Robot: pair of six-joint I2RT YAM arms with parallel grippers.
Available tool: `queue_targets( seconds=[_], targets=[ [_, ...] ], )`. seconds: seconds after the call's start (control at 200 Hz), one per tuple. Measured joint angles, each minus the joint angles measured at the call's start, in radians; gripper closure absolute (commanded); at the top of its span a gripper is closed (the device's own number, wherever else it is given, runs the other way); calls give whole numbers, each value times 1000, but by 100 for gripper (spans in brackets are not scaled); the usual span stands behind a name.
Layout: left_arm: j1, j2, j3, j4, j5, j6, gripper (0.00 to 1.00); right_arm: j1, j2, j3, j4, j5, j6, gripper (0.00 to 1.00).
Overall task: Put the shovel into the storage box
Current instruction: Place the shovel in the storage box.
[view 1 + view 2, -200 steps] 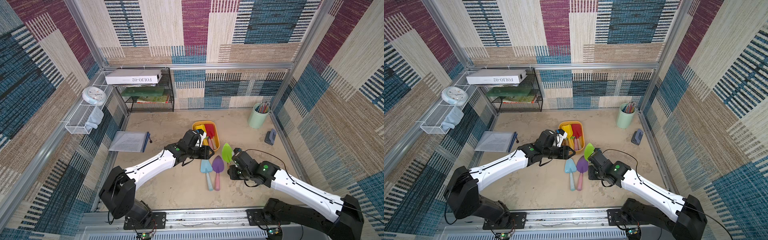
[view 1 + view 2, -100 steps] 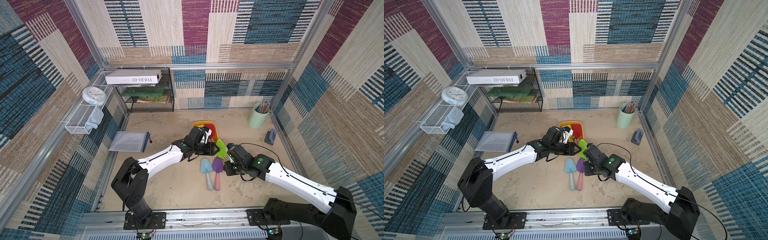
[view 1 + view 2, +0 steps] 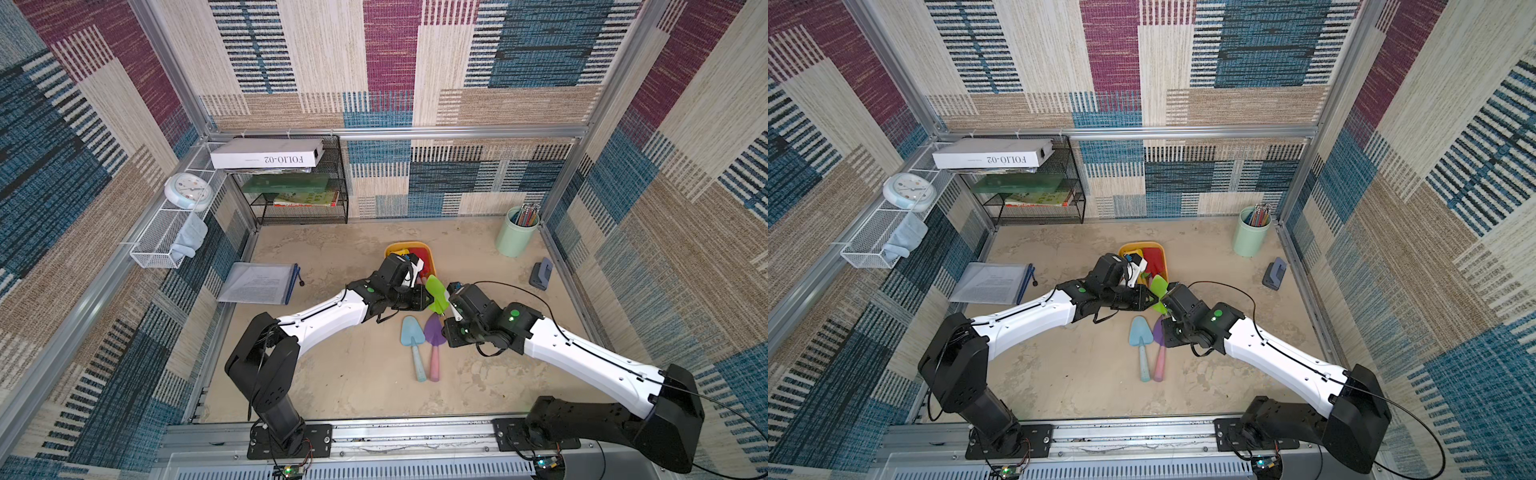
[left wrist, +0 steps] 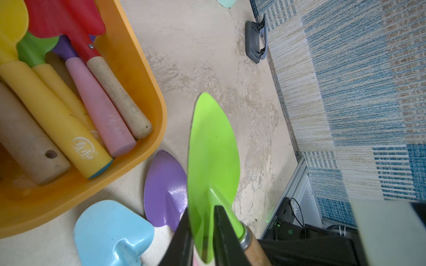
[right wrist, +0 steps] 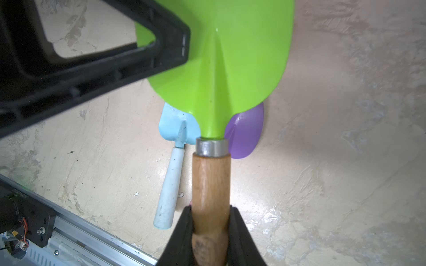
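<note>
A green shovel (image 3: 436,291) with a wooden handle hangs above the floor, just at the near corner of the yellow-orange storage box (image 3: 399,246). My right gripper (image 5: 211,214) is shut on its wooden handle. My left gripper (image 4: 201,214) reaches in from the box side, its fingers pinched on the green blade (image 4: 212,149). Several shovels, red, yellow, green and purple, lie inside the storage box (image 4: 159,103). On the floor below the held shovel lie a light-blue shovel (image 3: 412,332) and a purple shovel (image 3: 434,332) side by side.
A mint pencil cup (image 3: 515,237) stands at the back right and a grey hole punch (image 3: 540,274) lies by the right wall. A clear document folder (image 3: 257,284) lies at left. A black wire rack (image 3: 299,183) and a white mesh basket (image 3: 166,241) line the back left.
The right arm carried the green shovel up and toward the box. The left gripper swung from over the box to the green blade and closed on it.
</note>
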Motion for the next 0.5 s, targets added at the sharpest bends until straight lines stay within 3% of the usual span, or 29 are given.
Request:
queue_targets(
  seconds=[0.12,0.245,0.361,0.496],
  targets=[
    [1,2,0,18,19,-26,100,0,-5,0,-6,-6,8,100],
    [-1,2,5,49,32,-44,100,-1,-6,-1,-8,2,17,100],
    [0,2,6,47,28,-47,100,-1,-6,-1,-3,2,19,72],
    [-2,12,22,14,-28,-14,100,1,-10,5,12,-12,14,57]
  ],
)
